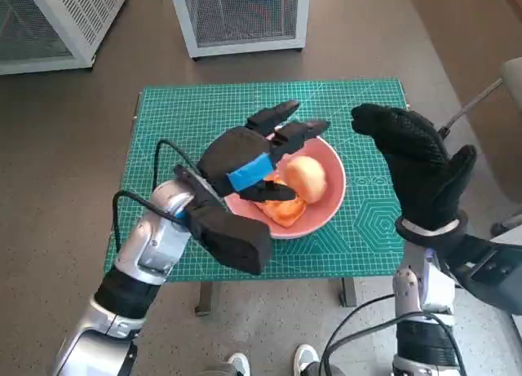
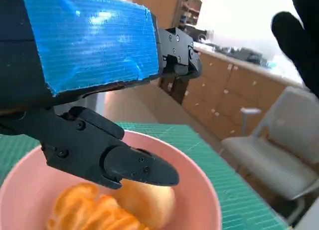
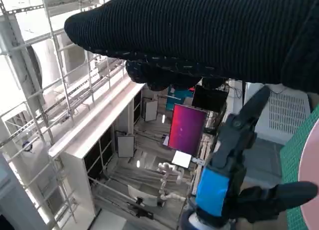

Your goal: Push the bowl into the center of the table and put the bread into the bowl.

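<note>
One pale, rounded bread (image 1: 307,177) sits in pink bowl (image 1: 333,201), seemingly uncrushed.

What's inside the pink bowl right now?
The round pink bowl holds a pale round bread roll and an orange ridged piece beside it. The left robot hand hovers over the bowl's left side, covering whatever lies beneath it there.

Pink bowl (image 1: 333,206): smooth, matt plastic look. Bread (image 1: 306,177): pale, soft matt crust. Right hand (image 1: 416,160): black knitted cloth, nubbly. Left hand (image 1: 245,160): hard black plastic, glossy blue tape (image 2: 89,38). Tabletop (image 1: 188,123): green gridded mat, matt.
</note>
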### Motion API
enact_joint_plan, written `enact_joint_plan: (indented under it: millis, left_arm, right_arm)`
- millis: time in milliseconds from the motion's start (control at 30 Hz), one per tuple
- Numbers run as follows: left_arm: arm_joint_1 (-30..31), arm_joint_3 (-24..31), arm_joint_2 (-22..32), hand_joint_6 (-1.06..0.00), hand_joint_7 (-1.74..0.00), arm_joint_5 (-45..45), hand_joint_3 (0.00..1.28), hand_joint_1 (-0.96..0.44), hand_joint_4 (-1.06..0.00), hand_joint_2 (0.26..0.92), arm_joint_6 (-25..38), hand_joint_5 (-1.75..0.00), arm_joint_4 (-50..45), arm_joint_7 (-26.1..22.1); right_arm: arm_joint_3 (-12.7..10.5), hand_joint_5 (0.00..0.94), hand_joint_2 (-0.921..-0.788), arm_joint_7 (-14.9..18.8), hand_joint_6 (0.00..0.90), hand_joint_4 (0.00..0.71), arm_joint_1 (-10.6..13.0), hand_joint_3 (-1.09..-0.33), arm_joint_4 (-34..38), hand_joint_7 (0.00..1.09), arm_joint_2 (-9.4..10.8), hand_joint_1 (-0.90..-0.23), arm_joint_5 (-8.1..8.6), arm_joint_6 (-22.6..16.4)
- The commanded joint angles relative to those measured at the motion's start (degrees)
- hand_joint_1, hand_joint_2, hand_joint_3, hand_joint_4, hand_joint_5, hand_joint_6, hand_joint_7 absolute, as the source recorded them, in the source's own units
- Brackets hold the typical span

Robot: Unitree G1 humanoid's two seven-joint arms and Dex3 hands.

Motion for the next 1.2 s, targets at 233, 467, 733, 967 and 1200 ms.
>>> enact_joint_plan:
  millis: [233,467,733,967,1200]
  left_arm:
    - [5.05,8.6,0.05,-0.14,-0.24,-14.69,0.37,-0.7,-0.08,0.921,-0.11,-0.01,-8.77,-3.27]
    - [7.87,14.35,-2.97,-0.11,-0.35,-27.06,0.47,-0.68,-0.1,0.921,-6.18,-0.01,-12.4,-3.04]
    - [8.46,17.36,-8.84,0.0,-0.65,-36.05,0.58,-0.67,-0.15,0.921,-15.57,-0.03,-10.94,-1.98]
    - [10.01,18.53,-10.92,0.0,-0.68,-44.98,0.51,-0.62,-0.17,0.921,-18.1,-0.04,-9.35,-6.07]
    - [11.38,19.8,-11.86,-0.09,-0.54,-48.41,0.39,-0.6,-0.18,0.921,-20.26,-0.02,-8.92,-8.51]
  right_arm:
    - [0.09,0.418,-0.921,-1.95,0.161,0.399,0.61,-0.526,-1.75,0.87,-0.19,-0.369,-0.96,1.55]
    - [-0.26,0.218,-0.921,-4.06,0.197,0.454,-0.71,-0.497,-2.55,0.75,-0.4,-0.376,-2.06,1.22]
    - [0.22,0.1,-0.921,-6.44,0.164,0.411,-2.88,-0.489,-3.39,0.69,0.41,-0.356,-4.34,-0.4]
    - [0.77,0.06,-0.921,-7.84,0.128,0.368,-4.35,-0.485,-3.28,0.67,0.45,-0.334,-6.56,-1.4]
    - [1.28,0.044,-0.921,-8.72,0.1,0.352,-4.94,-0.489,-3.96,0.66,-0.4,-0.354,-8.51,-1.44]
